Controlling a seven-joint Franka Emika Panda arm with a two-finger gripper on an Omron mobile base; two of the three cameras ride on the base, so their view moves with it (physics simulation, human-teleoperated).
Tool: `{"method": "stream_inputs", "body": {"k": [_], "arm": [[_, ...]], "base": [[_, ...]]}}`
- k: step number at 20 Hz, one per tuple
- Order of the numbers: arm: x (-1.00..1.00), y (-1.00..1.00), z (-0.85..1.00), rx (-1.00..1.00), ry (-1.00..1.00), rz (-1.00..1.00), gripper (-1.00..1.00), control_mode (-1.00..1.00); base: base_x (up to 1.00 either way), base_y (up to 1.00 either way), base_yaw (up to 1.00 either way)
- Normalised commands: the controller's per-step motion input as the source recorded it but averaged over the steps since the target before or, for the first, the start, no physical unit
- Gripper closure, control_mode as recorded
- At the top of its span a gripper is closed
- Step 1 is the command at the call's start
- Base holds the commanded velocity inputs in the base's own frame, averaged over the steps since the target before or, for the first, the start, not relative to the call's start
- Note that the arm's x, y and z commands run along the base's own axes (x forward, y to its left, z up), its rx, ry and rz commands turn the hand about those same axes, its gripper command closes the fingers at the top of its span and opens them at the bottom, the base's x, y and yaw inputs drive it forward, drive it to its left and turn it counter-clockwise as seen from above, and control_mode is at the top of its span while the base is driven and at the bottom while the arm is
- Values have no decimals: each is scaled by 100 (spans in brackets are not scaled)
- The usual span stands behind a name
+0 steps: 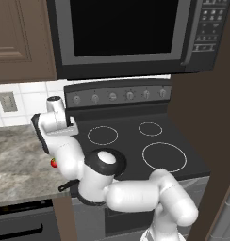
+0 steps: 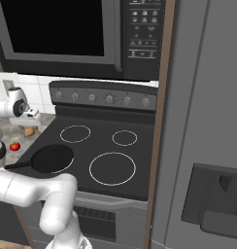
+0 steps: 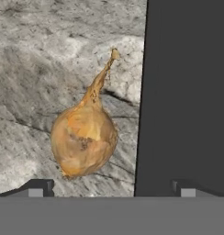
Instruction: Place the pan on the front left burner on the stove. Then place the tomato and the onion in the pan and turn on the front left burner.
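Observation:
The black pan [image 2: 52,158] lies on the stove [image 2: 103,140] over the front left burner [image 2: 68,168], with its long handle pointing left toward the counter. The red tomato [image 2: 14,146] [image 1: 53,163] sits on the counter left of the pan. The tan onion [image 2: 29,131] [image 3: 84,137] lies on the counter next to the stove's left edge [image 3: 187,92], its pointed tip aimed away from the hand. My gripper [image 2: 32,120] [image 3: 113,189] hangs open just above the onion. Its fingertips [image 3: 40,188] straddle the onion and the stove edge without touching either.
A grey stone counter [image 1: 18,160] runs left of the stove. The back panel carries a row of knobs [image 1: 112,96], and a microwave [image 1: 121,28] hangs low above it. A tall grey fridge [image 2: 208,146] walls off the right side.

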Motion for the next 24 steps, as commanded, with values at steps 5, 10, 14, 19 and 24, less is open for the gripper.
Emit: {"method": "stream_inputs", "body": {"k": [5, 10, 14, 19, 24], "arm": [[0, 0, -29, 0, -1, 11, -100, -100], [1, 0, -19, 0, -4, 10, -100, -100], [10, 9, -11, 1, -1, 8, -100, -100], [21, 17, -11, 6, 0, 7, -100, -100], [25, 13, -10, 6, 0, 6, -100, -100]], "base": [[0, 0, 0], [0, 0, 0], [0, 0, 0], [0, 0, 0], [0, 0, 0]]}}
